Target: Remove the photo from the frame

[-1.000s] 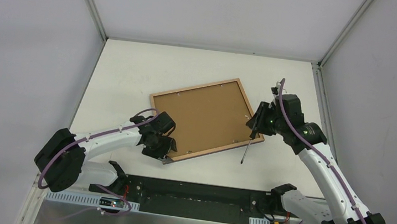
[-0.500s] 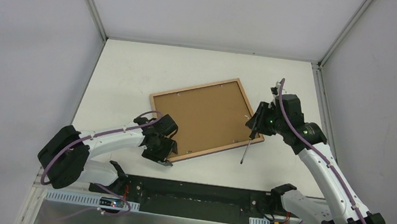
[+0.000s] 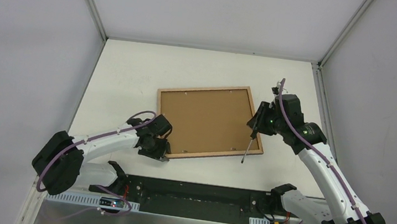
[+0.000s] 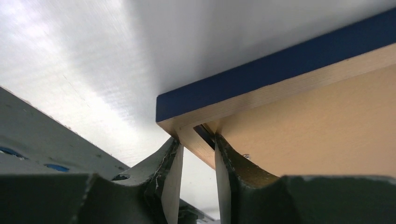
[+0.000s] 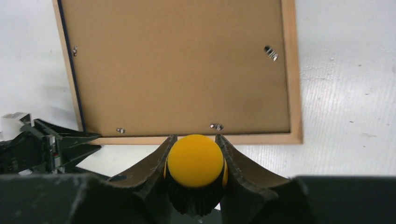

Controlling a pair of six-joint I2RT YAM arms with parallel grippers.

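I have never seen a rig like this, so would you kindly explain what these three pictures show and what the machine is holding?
These are two robot arms bolted at the near edge of a white table. The wide picture comes from a fixed camera above and behind them. The other two come from a small camera on each wrist, looking forward along the arm. A frame lies back up on the table, showing only its brown panel. The left claw pinches the frame's near corner. The right claw grips a yellow-capped screwdriver, with its shaft pointing down near the frame.
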